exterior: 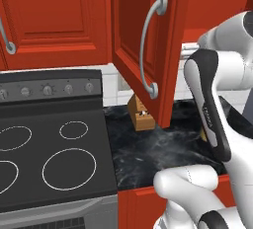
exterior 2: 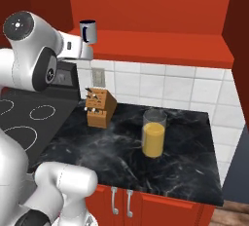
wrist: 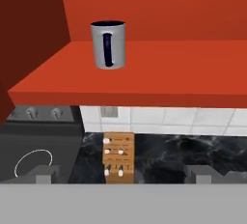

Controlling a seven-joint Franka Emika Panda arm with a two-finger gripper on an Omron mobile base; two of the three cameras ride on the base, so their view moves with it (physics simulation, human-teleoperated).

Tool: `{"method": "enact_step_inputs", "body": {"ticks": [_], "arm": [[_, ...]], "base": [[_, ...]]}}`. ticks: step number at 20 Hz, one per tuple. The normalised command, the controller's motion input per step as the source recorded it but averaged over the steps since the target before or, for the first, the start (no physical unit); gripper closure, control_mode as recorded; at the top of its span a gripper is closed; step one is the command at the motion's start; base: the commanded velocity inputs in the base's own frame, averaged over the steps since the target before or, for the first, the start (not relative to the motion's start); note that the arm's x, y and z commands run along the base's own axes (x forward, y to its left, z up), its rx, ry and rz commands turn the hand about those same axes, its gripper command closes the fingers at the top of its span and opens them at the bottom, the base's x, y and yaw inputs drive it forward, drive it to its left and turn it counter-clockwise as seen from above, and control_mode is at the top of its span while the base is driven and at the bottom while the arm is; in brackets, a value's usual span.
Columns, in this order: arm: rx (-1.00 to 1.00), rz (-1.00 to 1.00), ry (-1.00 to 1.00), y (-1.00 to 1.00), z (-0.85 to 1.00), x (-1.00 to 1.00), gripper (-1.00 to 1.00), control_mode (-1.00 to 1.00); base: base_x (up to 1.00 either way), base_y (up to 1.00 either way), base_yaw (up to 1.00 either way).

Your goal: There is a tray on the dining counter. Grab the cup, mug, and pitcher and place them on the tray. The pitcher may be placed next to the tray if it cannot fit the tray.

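Left base view: a black stove [exterior: 49, 149] with white ring burners fills the left side, and beside it lies a black marble worktop [exterior: 148, 154] with white veining. Red wall cabinets hang above, and one cabinet door [exterior: 143, 40] with a curved grey handle stands swung open toward the camera. A wooden knife block [exterior: 141, 114] sits on the worktop, partly hidden behind that door. The white arm rises at the right

Right base view: the same worktop [exterior 2: 185, 166] runs in front of a white tiled wall. The pitcher [exterior 2: 154, 133] — a clear glass cylinder with orange liquid in its lower part — stands upright near the middle of the worktop, well apart from the knife block [exterior 2: 99, 107] to its left. Above, inside the open red cabinet, the grey mug [exterior 2: 88, 31] with a dark handle stands upright on the shelf [exterior 2: 160, 45], just past the arm's wrist

Hand view: the mug [wrist: 108, 44] stands upright on the red shelf [wrist: 144, 78], dark handle facing the camera, dark inside. Below the shelf are the tiled wall, the knife block [wrist: 118, 156] and the worktop [wrist: 164, 155]. The gripper [wrist: 124, 175] is spread wide — its two finger tips sit far apart at the bottom with nothing between them, short of the mug and below it
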Motion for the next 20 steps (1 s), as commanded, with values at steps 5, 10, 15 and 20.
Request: {"method": "enact_step_inputs", "body": {"ticks": [5, 10, 15, 20], "arm": [[0.00, 0.00, 0.00, 0.14, 0.09, 0.26, -1.00, -1.00], [0.00, 0.00, 0.00, 0.11, 0.05, 0.29, -1.00, -1.00], [0.00, 0.00, 0.00, 0.11, 0.00, 0.29, -1.00, -1.00], [0.00, 0.00, 0.00, 0.15, 0.01, 0.27, -1.00, -1.00]], "base": [[0.00, 0.00, 0.00], [0.00, 0.00, 0.00], [0.00, 0.00, 0.00], [0.00, 0.00, 0.00]]}}
